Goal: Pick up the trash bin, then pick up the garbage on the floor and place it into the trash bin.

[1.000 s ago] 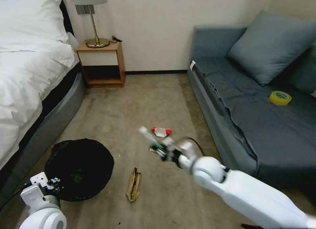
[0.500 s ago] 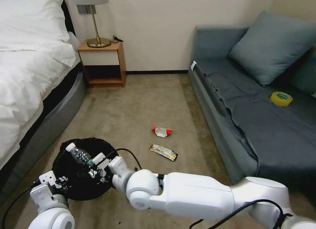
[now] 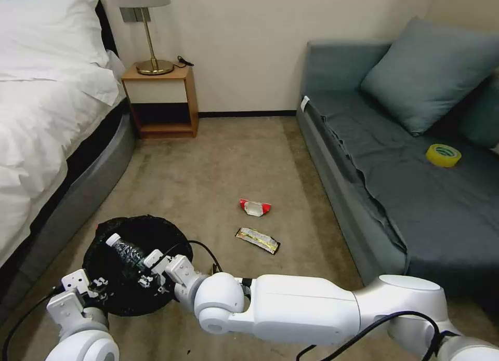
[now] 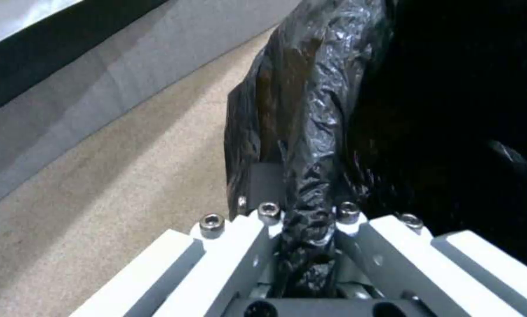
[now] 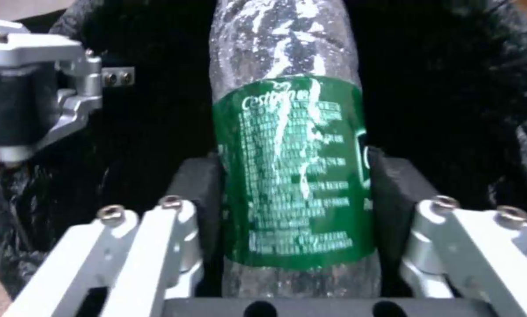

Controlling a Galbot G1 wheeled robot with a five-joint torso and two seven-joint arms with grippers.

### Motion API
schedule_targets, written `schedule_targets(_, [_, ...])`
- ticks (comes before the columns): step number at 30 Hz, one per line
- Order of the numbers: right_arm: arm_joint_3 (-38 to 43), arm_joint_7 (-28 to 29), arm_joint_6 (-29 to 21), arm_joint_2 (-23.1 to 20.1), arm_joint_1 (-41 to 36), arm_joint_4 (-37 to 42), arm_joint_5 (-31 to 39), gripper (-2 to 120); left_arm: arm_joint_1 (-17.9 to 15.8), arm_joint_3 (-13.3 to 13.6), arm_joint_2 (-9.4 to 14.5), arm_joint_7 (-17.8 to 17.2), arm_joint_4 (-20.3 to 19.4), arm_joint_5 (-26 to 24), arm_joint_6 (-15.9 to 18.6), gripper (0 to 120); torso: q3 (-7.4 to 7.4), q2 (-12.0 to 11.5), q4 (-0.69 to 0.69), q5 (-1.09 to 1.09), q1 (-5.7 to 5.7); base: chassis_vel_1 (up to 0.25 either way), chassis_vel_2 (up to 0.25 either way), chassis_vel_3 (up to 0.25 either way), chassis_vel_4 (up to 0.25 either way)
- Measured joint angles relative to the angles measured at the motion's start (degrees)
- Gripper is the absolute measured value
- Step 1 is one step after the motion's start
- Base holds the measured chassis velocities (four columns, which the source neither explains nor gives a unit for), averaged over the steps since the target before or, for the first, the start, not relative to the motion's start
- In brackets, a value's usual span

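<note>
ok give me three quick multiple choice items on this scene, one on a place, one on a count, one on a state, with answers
1. Where is the yellow tape roll?
A. on the nightstand
B. on the sofa
C. in the bin

2. How many litter pieces lie in plain sight on the carpet by the sofa?
A. two
B. none
C. five

3. The right gripper is:
A. open and bare
B. opening around the bottle
C. shut on the lamp

Answers: 1 B, it rests on the grey sofa. 2 A, the red-and-white packet and dark-and-gold wrapper. 3 B, its pads are letting go of the bottle over the trash bin.
</note>
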Motion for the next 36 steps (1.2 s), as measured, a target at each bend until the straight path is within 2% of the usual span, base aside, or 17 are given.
schedule_targets(2, [0.26, 0.06, -0.12, -0.07, -0.02, 0.17, -0.02, 64, -0.05, 0.18, -0.08, 0.0, 0.0, 0.07, -0.02, 1, 0.0, 0.0, 0.0, 0.0, 0.0, 0.0, 0.0, 0.0, 0.0])
schedule_targets(3, [0.26, 0.06, -0.12, -0.07, -0.02, 0.17, -0.02, 64, -0.05, 0.18, -0.08, 0.0, 0.0, 0.07, -0.02, 1, 0.0, 0.0, 0.0, 0.0, 0.0, 0.0, 0.0, 0.0, 0.0])
schedule_targets(5, [0.35, 0.07, -0.23, -0.17, 0.0, 0.34, -0.02, 76, -0.07, 0.41, -0.24, 0.0, 0.0, 0.23, -0.06, 1, 0.0, 0.0, 0.0, 0.0, 0.0, 0.0, 0.0, 0.0, 0.0])
schedule_targets(6, [0.35, 0.07, -0.23, -0.17, 0.0, 0.34, -0.02, 76, -0.07, 0.41, -0.24, 0.0, 0.0, 0.23, -0.06, 1, 0.0, 0.0, 0.0, 0.0, 0.0, 0.0, 0.0, 0.0, 0.0])
schedule_targets(9, [0.94, 0.16, -0.27, -0.19, -0.03, 0.41, -0.29, 91, -0.05, 0.49, -0.36, -0.02, -0.07, 0.39, -0.12, 1, 0.0, 0.0, 0.0, 0.0, 0.0, 0.0, 0.0, 0.0, 0.0])
schedule_targets(12, [0.94, 0.16, -0.27, -0.19, -0.03, 0.41, -0.29, 91, -0.05, 0.49, -0.36, -0.02, -0.07, 0.39, -0.12, 1, 0.0, 0.0, 0.0, 0.0, 0.0, 0.0, 0.0, 0.0, 0.0])
schedule_targets(13, [4.76, 0.2, -0.35, -0.51, -0.32, 1.36, -0.84, 99, -0.04, 0.04, -0.35, -0.02, -0.07, 0.39, -0.15, 1, 0.0, 0.0, 0.01, 0.0, 0.0, 0.0, 0.0, 0.0, 0.0])
schedule_targets(20, [13.54, -0.36, -0.23, -3.2, -1.81, 5.17, -1.58, 100, -0.25, -0.8, -0.2, -0.02, 0.28, 0.05, -0.19, 1, 0.0, 0.0, 0.0, 0.0, 0.0, 0.0, 0.0, 0.0, 0.0])
schedule_targets(22, [18.66, -0.88, 0.26, -5.43, -4.12, 8.18, -1.93, 100, -0.42, -1.21, -0.06, -0.02, 0.56, -0.23, -0.2, 1, 0.0, 0.0, 0.0, 0.01, 0.0, 0.0, 0.0, 0.0, 0.0])
schedule_targets(24, [19.73, -0.92, 0.34, -5.97, -4.68, 8.92, -1.93, 100, -0.43, -1.3, -0.02, 0.0, 0.64, -0.32, -0.2, 1, 0.0, 0.0, 0.0, 0.01, 0.0, 0.0, 0.0, 0.0, 0.0])
schedule_targets(27, [27.08, -1.11, 0.99, -10.48, -8.14, 13.95, -2.07, 100, -0.57, -2.0, 0.28, 0.01, 1.18, -0.9, -0.26, 1, 0.0, 0.0, 0.02, 0.02, 0.0, 0.0, 0.0, 0.0, 0.0])
schedule_targets(28, [27.08, -1.11, 0.99, -10.48, -8.14, 13.95, -2.07, 100, -0.57, -2.0, 0.28, 0.01, 1.18, -0.9, -0.26, 1, 0.0, 0.0, 0.02, 0.02, 0.0, 0.0, 0.0, 0.0, 0.0])
schedule_targets(31, [32.79, -1.18, 0.98, -15.9, -11.38, 17.88, -3.11, 100, -0.88, -2.51, 0.44, 0.09, 1.66, -1.34, -0.37, 1, 0.0, 0.0, 0.0, 0.02, 0.0, 0.0, 0.0, 0.0, 0.0])
schedule_targets(32, [32.79, -1.18, 0.98, -15.9, -11.38, 17.88, -3.11, 100, -0.88, -2.51, 0.44, 0.09, 1.66, -1.34, -0.37, 1, 0.0, 0.0, 0.0, 0.02, 0.0, 0.0, 0.0, 0.0, 0.0])
schedule_targets(33, [36.27, -1.6, 0.96, -19.04, -13.77, 19.82, -4.98, 100, -1.13, -2.79, 0.6, 0.12, 1.96, -1.63, -0.43, 1, 0.0, 0.0, -0.01, 0.02, 0.0, 0.0, 0.0, 0.0, 0.0])
schedule_targets(34, [37.53, -2.0, 0.99, -20.02, -14.81, 20.46, -5.88, 100, -1.22, -2.9, 0.65, 0.14, 2.06, -1.73, -0.43, 1, 0.0, 0.0, -0.01, 0.02, 0.0, 0.0, 0.0, 0.0, 0.0])
schedule_targets(36, [46.35, -5.49, 3.62, -24.13, -23.25, 23.22, -14.07, 100, -1.96, -3.55, 0.84, 0.2, 2.76, -2.22, -0.44, 1, -0.01, 0.0, 0.01, 0.01, 0.0, 0.0, 0.0, 0.0, 0.0])
